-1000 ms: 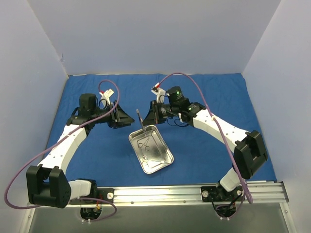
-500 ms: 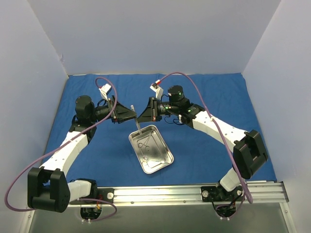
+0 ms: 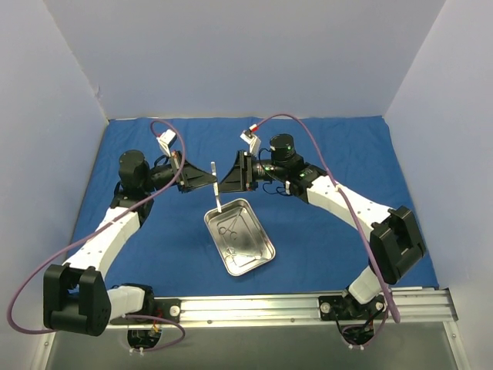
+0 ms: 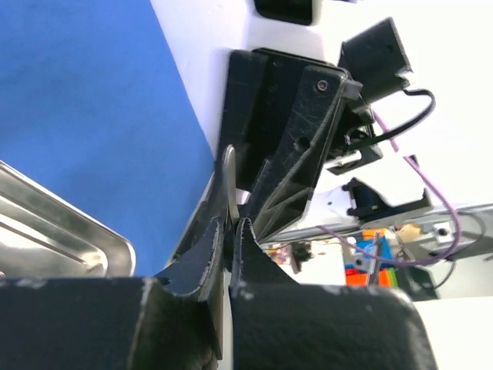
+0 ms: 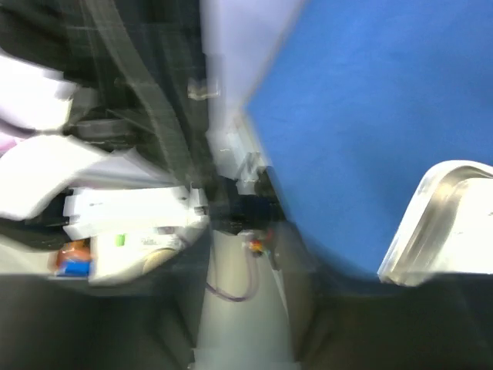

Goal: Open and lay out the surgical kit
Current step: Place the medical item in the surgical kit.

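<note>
One thin steel instrument (image 3: 218,196) hangs mid-frame above the tray (image 3: 259,230) on the blue cloth wrap (image 3: 347,154), pinched tight in the left gripper (image 3: 209,176). The right gripper (image 3: 227,181) is too blurred to tell. Likely light, stiff, slippery: hold its shank.

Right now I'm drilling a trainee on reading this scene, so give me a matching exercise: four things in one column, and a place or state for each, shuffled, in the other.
Things
1. steel tray
2. blue cloth
3. thin metal instrument
4. left gripper

Places or states
A. shut on the instrument
B. spread out flat under everything else
C. resting on the cloth, open side up
D. raised in the air, off the cloth

Pairs: 1-C; 2-B; 3-D; 4-A
</note>
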### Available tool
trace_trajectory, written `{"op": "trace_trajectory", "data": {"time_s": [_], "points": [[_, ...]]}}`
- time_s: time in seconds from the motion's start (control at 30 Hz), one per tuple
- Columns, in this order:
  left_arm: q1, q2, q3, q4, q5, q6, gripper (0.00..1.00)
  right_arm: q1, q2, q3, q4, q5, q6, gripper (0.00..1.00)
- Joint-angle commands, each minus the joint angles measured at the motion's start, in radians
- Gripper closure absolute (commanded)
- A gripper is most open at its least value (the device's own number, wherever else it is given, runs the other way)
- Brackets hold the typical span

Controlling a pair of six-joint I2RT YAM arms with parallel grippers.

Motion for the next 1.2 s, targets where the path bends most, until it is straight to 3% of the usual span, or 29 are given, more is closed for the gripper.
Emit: {"op": "trace_trajectory", "data": {"time_s": [0.0,0.03,0.07,0.1,0.17,0.2,0.23,0.3,0.33,0.4,0.57,0.87,1.17], "points": [[-0.008,0.024,0.112,-0.16,0.002,0.09,0.98,-0.007,0.031,0.048,-0.07,0.042,-0.031,0.52],[0.006,0.039,0.144,-0.238,-0.009,0.199,0.98,-0.02,0.04,0.068,-0.147,0.121,-0.106,0.4],[0.047,0.076,0.176,-0.308,-0.018,0.245,0.98,-0.024,0.046,0.094,-0.331,0.184,-0.16,0.29],[0.075,0.102,0.243,-0.461,-0.032,0.298,0.98,-0.029,0.06,0.12,-0.422,0.248,-0.209,0.18],[0.133,0.16,0.334,-0.652,-0.07,0.495,0.98,-0.04,0.071,0.174,-0.556,0.444,-0.316,0.11],[0.177,0.23,0.441,-0.826,-0.097,0.563,0.98,-0.044,0.075,0.184,-0.658,0.508,-0.34,0.1],[0.213,0.269,0.509,-0.919,-0.186,0.712,0.98,-0.047,0.083,0.2,-0.7,0.56,-0.361,0.09],[0.215,0.398,0.661,-1.18,-0.357,0.845,0.98,-0.046,0.094,0.206,-0.777,0.666,-0.413,0.09],[0.21,0.438,0.793,-1.228,-0.506,0.919,0.98,-0.049,0.098,0.206,-0.795,0.694,-0.42,0.09],[0.218,0.563,0.906,-1.321,-0.597,0.942,0.98,-0.058,0.104,0.2,-0.82,0.709,-0.435,0.09],[0.198,0.824,1.219,-1.435,-0.771,1.022,0.98,-0.066,0.103,0.178,-0.811,0.714,-0.458,0.09],[0.101,1.145,1.609,-1.581,-1.045,1.137,0.98,-0.089,0.131,0.178,-0.826,0.699,-0.456,0.09],[0.097,1.283,1.703,-1.618,-1.085,1.133,0.98,-0.095,0.12,0.161,-0.849,0.706,-0.446,0.1]]}}
